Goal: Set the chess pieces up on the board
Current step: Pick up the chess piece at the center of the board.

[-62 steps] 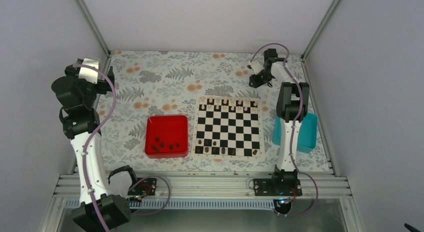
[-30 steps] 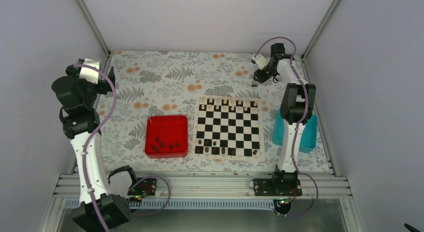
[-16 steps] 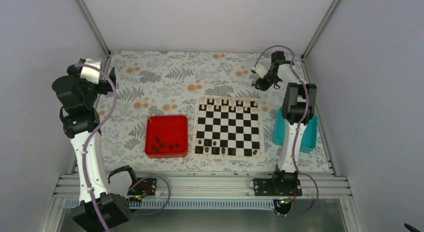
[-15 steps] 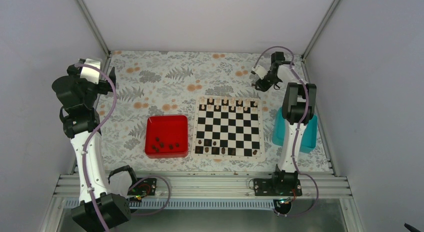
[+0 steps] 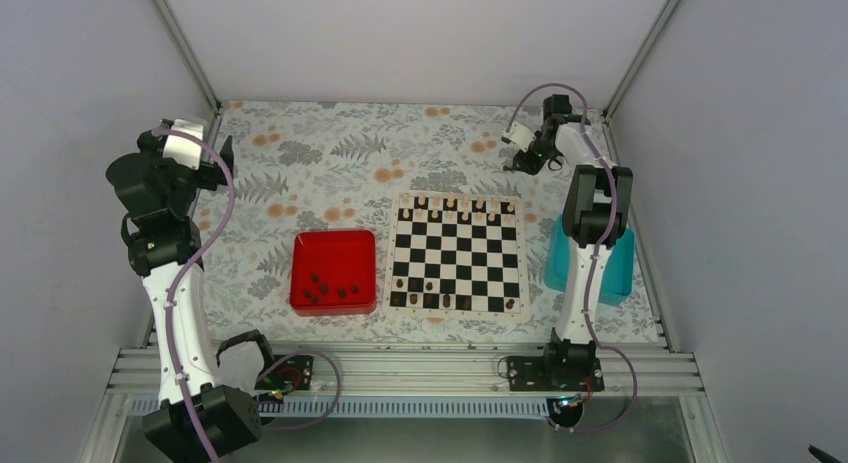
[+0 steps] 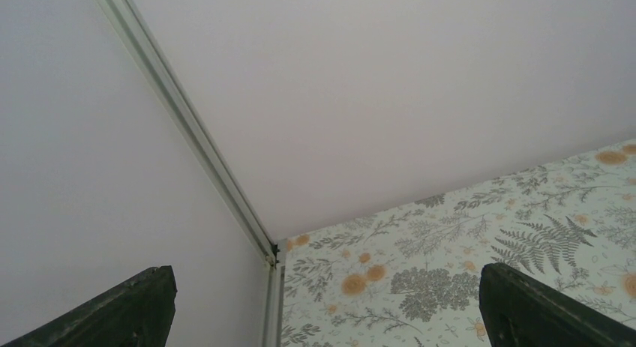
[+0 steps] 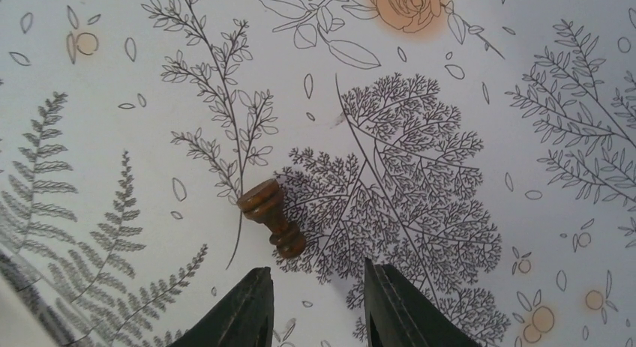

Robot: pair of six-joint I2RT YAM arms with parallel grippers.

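Observation:
The board (image 5: 457, 253) lies mid-table, with a few dark chess pieces (image 5: 413, 284) on its near rows. Several more dark pieces (image 5: 330, 289) sit in the red tray (image 5: 333, 237). One brown piece (image 7: 271, 218) lies on its side on the floral cloth, just beyond my right gripper (image 7: 317, 278). That gripper is open and empty, its fingertips short of the piece. In the top view, my right gripper (image 5: 517, 164) hovers past the board's far right corner. My left gripper (image 5: 221, 149) is raised at the far left. In its wrist view, the left gripper (image 6: 330, 317) is wide open and empty.
A row of pale-topped pieces (image 5: 450, 205) stands along the board's far edge. A teal tray (image 5: 620, 268) sits right of the board, partly behind the right arm. Enclosure walls and an aluminium corner post (image 6: 195, 137) stand close to the left gripper.
The right wrist has swung a little further back and right near the far corner, and its jaws have narrowed slightly. The left arm has not moved.

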